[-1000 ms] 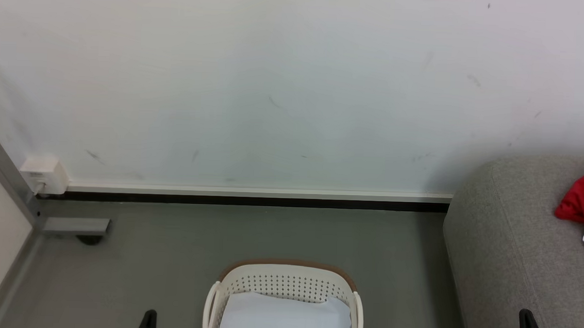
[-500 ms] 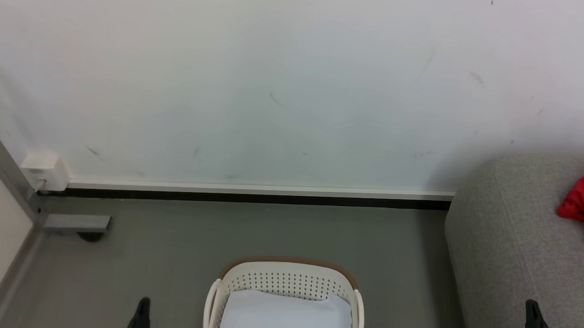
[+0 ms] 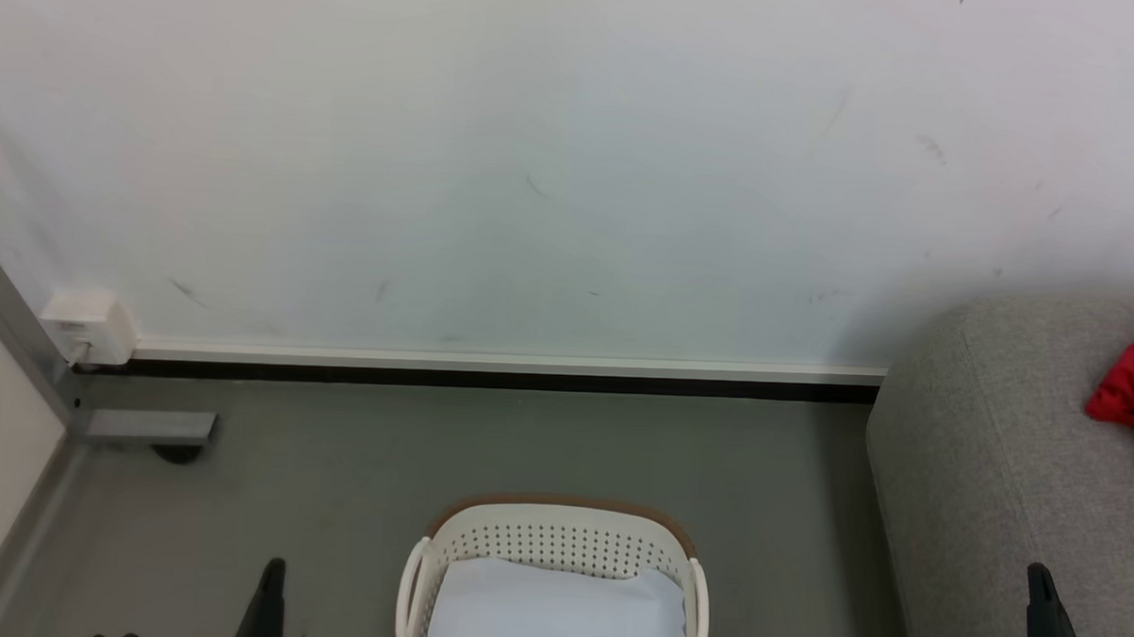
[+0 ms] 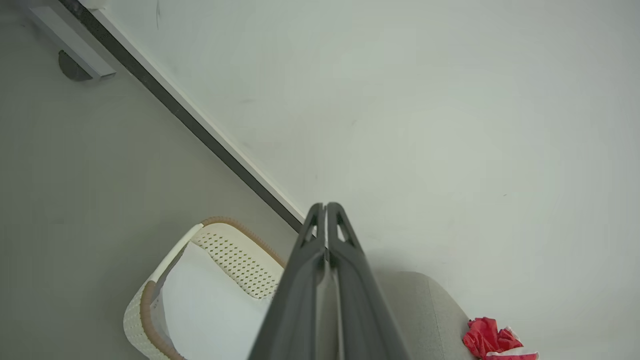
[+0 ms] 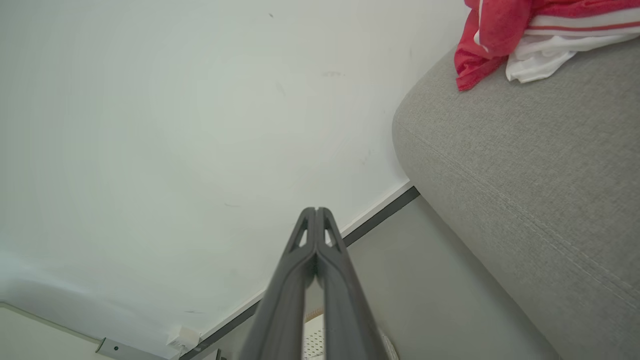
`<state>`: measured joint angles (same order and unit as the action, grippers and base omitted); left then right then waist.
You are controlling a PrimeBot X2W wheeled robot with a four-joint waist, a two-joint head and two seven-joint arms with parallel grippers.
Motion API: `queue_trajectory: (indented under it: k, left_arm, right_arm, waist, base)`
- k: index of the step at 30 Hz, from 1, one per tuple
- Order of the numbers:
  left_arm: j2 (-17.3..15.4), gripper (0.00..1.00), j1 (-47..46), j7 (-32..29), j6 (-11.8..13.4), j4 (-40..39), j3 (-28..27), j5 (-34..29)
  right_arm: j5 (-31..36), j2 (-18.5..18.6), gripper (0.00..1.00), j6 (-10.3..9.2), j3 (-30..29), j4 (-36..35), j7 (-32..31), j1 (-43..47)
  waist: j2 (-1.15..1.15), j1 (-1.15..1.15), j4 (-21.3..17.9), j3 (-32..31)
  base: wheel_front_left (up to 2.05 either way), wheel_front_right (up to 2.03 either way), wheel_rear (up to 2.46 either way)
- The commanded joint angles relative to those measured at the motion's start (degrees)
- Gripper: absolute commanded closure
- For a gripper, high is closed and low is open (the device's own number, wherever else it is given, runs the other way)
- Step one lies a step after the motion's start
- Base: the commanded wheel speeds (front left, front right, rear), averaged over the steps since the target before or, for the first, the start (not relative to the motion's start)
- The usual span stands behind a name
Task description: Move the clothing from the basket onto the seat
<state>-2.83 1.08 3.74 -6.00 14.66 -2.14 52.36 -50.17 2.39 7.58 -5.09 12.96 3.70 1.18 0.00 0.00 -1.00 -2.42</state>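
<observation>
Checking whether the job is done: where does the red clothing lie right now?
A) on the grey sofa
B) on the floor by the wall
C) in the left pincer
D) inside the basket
A: the red clothing lies on top of the grey sofa, while the basket holds a pale sheet.

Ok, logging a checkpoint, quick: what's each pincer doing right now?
Left pincer: closed, holding nothing.
Right pincer: closed, holding nothing.

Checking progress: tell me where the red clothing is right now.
The clothing lies on the seat, at the head view's right edge, well to the right of the basket.
</observation>
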Motion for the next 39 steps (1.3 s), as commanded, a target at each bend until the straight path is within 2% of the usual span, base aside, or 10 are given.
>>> queue_trajectory:
  k: [1, 39]
  left_arm:
    - [-0.31, 1.00, -1.47, -0.40, -0.19, -0.65, -0.49, 2.14]
    - [-0.21, 1.00, -5.08, -6.26, -1.03, -0.69, -2.84, 24.15]
  right_arm:
    - [-1.67, 0.57, 1.00, -0.06, -0.22, -0.39, -0.30, -1.39]
    - [-25.35, 0.68, 1.00, -0.10, -0.99, 0.49, -6.15, -5.14]
  waist:
    - [0.00, 0.00, 0.01, 0.03]
    - [0.00, 0.00, 0.51, 1.32]
  base:
    - [0.00, 0.00, 0.00]
    - [0.00, 0.00, 0.00]
